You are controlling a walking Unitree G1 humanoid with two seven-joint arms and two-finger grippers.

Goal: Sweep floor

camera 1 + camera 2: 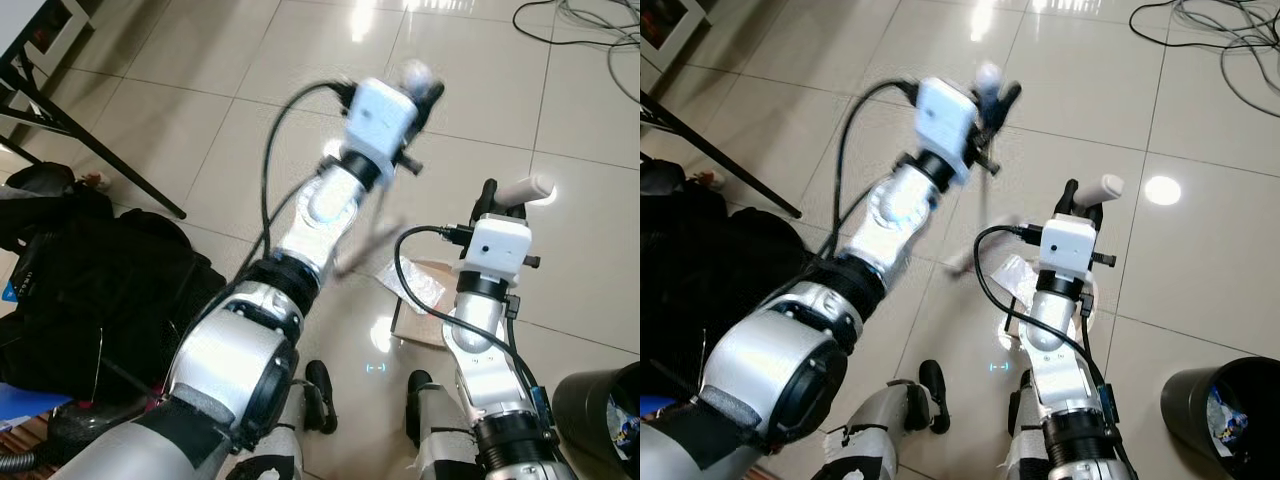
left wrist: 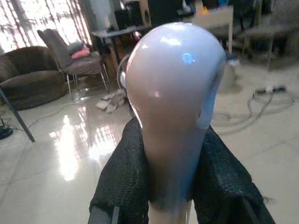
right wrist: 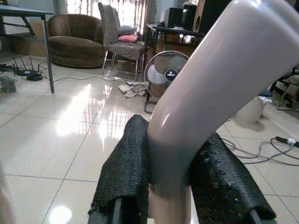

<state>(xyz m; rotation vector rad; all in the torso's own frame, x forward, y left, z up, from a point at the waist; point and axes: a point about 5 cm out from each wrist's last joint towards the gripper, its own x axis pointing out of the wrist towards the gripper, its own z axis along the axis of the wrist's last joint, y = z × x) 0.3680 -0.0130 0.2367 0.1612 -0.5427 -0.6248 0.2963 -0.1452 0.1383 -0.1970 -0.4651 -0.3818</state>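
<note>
My left gripper [image 1: 425, 88] is raised over the tiled floor and is shut on the rounded white knob [image 2: 173, 93] at the top of a thin broom stick. The stick [image 1: 370, 235] runs down blurred towards the floor in front of me. Lower and to the right, my right gripper [image 1: 503, 203] is shut on a bent white handle [image 3: 219, 79], whose end [image 1: 530, 188] sticks out to the right. Under that arm a flat brown piece [image 1: 425, 325] lies on the floor, and a crumpled clear wrapper [image 1: 410, 280] rests on it.
A black bag [image 1: 90, 290] lies on the floor at my left, beside black table legs [image 1: 90, 150]. Cables [image 1: 590, 30] curl at the far right. A black bin [image 1: 605, 420] with rubbish stands at my right. My feet [image 1: 320, 395] are below.
</note>
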